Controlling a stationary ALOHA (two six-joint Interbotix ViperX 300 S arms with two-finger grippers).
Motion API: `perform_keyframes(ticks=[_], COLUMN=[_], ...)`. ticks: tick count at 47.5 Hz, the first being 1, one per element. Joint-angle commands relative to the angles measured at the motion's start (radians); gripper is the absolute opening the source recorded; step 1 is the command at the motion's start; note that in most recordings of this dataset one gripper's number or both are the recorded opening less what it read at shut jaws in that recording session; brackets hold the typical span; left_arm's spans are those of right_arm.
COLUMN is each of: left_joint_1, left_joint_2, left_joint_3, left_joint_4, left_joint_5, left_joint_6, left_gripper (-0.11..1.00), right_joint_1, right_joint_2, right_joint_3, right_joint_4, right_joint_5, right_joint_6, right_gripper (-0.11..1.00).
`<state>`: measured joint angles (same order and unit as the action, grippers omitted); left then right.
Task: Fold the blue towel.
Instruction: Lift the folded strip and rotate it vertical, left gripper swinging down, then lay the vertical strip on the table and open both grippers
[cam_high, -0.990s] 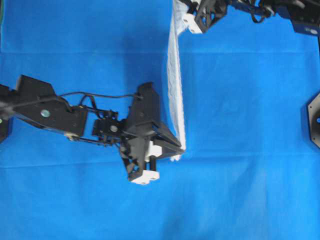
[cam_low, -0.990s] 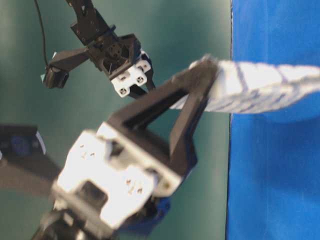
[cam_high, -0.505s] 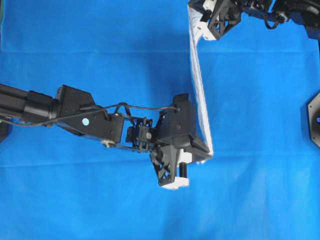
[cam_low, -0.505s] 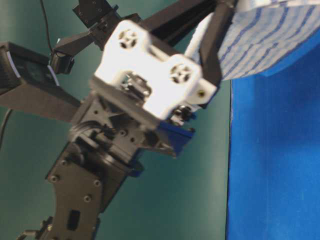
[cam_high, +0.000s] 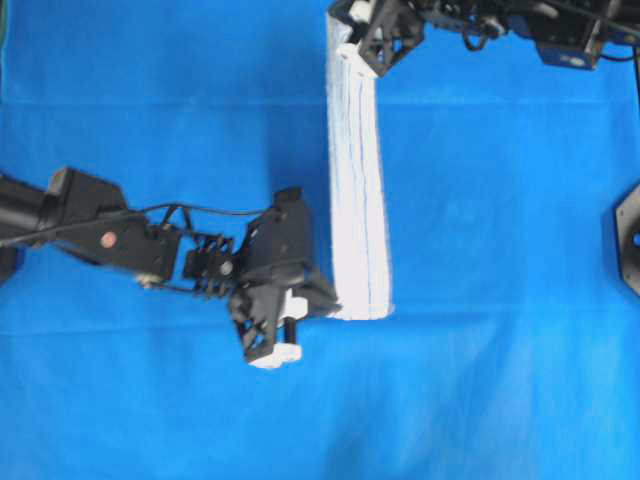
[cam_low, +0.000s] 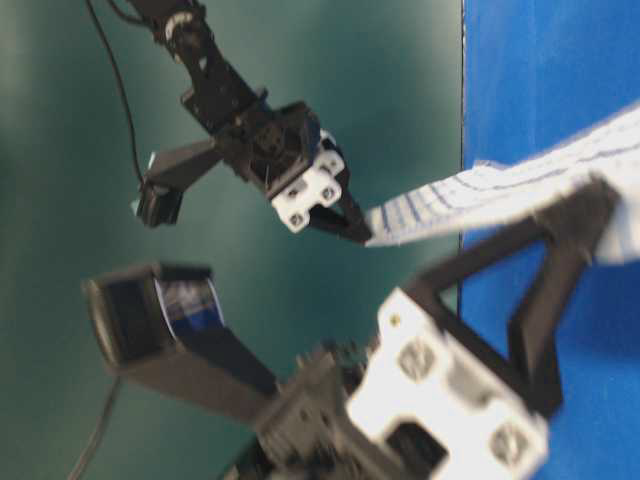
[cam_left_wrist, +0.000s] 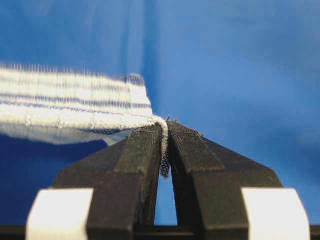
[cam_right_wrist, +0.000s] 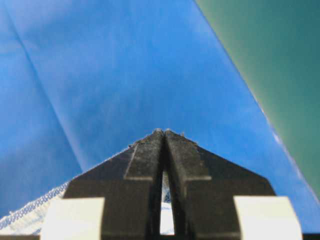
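The blue-striped towel (cam_high: 358, 190) has swung back leftward (stretched taut), left hand (cam_high: 332, 305) and right hand (cam_high: 347, 40) each clamped on a corner.

The counter is covered edge to edge by a plain blue sheet (cam_high: 500, 250). Faint fold creases cross the sheet, one running straight across toward 12 o'clock and another toward 6 o'clock. A dark shadow falls on it at left. Whether any cloth touches the sheet cannot be told.
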<state>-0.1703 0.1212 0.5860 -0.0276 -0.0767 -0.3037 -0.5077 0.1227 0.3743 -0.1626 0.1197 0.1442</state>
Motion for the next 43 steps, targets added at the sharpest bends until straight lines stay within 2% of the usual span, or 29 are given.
perform_keyframes(ticks=[1,25,27,31,33,37,40,43], left_joint_1=[-0.028,-0.012,-0.012,-0.014,-0.012,-0.014,-0.012,-0.014], left_joint_2=[-0.04,-0.046,-0.046,-0.049,-0.052,-0.069,-0.098,-0.13], left_joint_3=[0.014,0.035,0.037,0.04,0.044,0.054,0.066,0.078], left_joint_4=[-0.002,-0.002,-0.002,-0.002,-0.002,-0.002,-0.002,-0.002], left_joint_5=[-0.009,0.038,0.04,0.051,0.061,0.107,0.164,0.21], left_joint_6=[-0.012,-0.006,-0.006,-0.011,-0.014,-0.014,-0.014,-0.012], left_gripper=[0.02,0.04,0.08,0.28,0.4,0.6,0.64,0.62], right_joint_1=[-0.008,-0.002,-0.002,-0.002,-0.003,-0.006,-0.006,-0.006], right_joint_2=[-0.003,0.014,0.014,0.014,0.012,0.006,-0.003,-0.015], right_joint_3=[-0.051,-0.066,-0.066,-0.064,-0.063,-0.058,-0.052,-0.043], right_joint_4=[-0.003,-0.003,-0.003,-0.003,-0.003,-0.009,-0.02,-0.031], right_joint_5=[-0.005,0.023,0.023,0.023,0.026,0.037,0.043,0.044], right_joint_6=[-0.002,0.005,0.005,0.006,0.005,0.002,0.002,0.002], right_gripper=[0.02,0.02,0.02,0.04,0.11,0.38,0.55,0.59])
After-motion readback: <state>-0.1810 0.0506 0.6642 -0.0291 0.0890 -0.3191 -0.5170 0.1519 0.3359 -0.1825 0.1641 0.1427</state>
